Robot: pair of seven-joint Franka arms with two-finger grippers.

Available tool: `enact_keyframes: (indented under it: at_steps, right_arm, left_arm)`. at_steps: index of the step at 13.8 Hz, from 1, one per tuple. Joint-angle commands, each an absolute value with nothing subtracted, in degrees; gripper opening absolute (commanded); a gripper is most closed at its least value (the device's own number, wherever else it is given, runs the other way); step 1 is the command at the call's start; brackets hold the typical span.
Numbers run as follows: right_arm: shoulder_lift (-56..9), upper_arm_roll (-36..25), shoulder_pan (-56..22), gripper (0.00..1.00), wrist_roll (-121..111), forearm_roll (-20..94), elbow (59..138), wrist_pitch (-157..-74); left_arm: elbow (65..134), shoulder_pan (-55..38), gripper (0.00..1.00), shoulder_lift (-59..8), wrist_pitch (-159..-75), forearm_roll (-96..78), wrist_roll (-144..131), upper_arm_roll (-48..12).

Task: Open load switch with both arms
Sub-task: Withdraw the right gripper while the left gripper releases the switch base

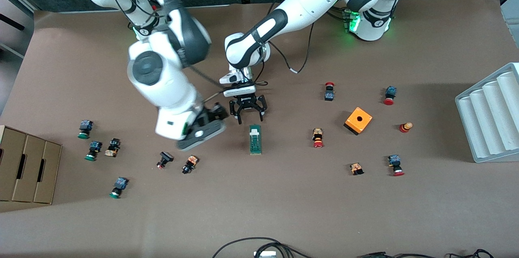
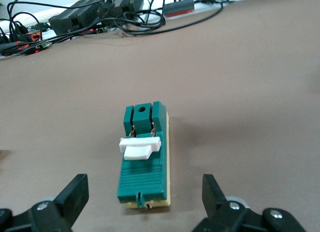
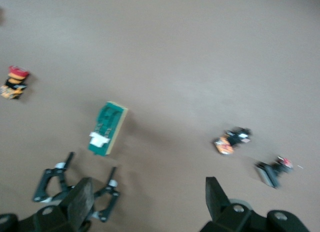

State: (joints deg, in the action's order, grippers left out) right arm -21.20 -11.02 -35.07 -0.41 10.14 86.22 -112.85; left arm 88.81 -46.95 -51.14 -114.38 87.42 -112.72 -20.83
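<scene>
The load switch [image 1: 255,139] lay flat mid-table, untouched. Both grippers were spread wide — the left gripper [image 1: 247,112] just above its white end, the right gripper [image 1: 201,129] high up and off to the left of it. The loose block could slide if one arm pushed before the other — a likely failure.

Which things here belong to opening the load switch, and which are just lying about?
Belongs to the job:
- narrow dark green rectangular load switch
- open left gripper, over the switch's end
- open right gripper, high up and well away from the switch

Lying about:
- orange cube with a hole
- red-capped push button
- grey ridged tray
</scene>
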Motion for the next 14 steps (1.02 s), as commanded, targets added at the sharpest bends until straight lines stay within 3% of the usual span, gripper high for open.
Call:
enact_keyframes:
  at_steps: [1,9,14]
  right_arm:
    - [-19.34,-10.46,-30.08,1.0,0.44,9.05,86.75,-110.92]
    - [-19.51,-11.77,-16.1,1.0,0.97,7.47,86.84,-110.92]
    - [-18.2,-16.6,-13.89,1.0,0.62,7.73,86.4,-109.7]
  left_arm:
    - [89.65,-46.93,1.0,-48.0,-114.96,81.06,-101.91,-20.74]
    - [89.74,-44.65,1.0,-40.17,-114.26,60.4,-60.78,-20.65]
    - [89.82,-40.27,1.0,-34.03,-113.29,48.1,-34.23,-20.57]
